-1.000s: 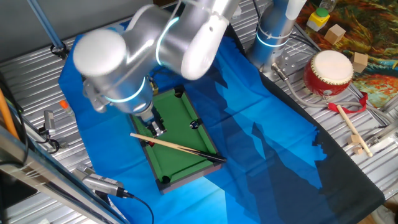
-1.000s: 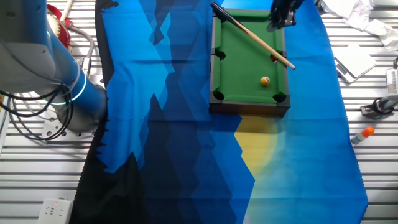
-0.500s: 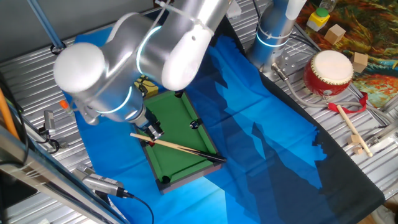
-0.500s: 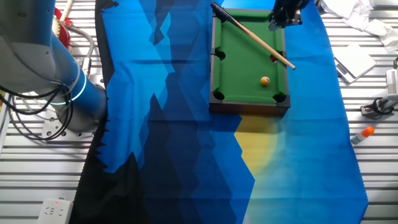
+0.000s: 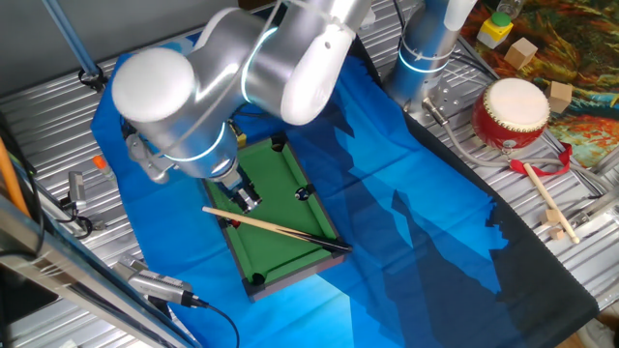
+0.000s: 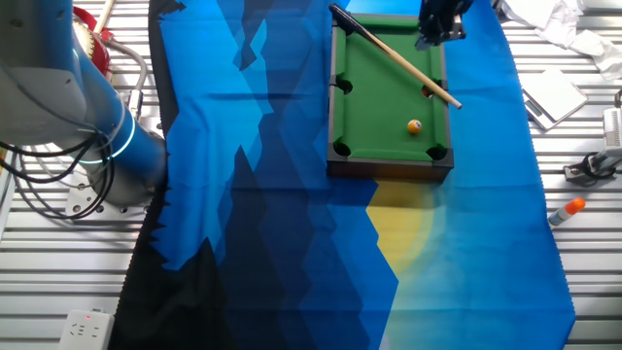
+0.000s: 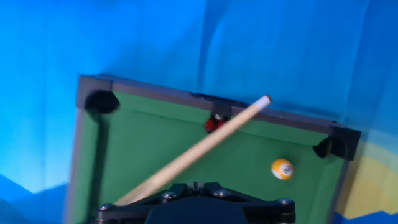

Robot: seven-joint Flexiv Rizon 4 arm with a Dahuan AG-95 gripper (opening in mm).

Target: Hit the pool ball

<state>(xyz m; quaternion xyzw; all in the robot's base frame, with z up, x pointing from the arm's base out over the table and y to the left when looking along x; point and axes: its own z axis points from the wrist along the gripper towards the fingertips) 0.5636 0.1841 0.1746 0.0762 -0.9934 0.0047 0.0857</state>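
1. Both fixed views are bright and evenly lit, edges crisp across the blue cloth (image 6: 262, 146).
2. Glare shines on the silver arm (image 5: 222, 87), with glowing rings at its joints.
3. A yellow patch is printed on the cloth below the pool table (image 6: 389, 160).
4. The hand view is soft and blurred; the cue stick (image 7: 199, 149) smears slightly, colours oversaturated.

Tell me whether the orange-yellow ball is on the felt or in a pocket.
On the felt: the pool ball sits on open green, apart from the corner pocket.
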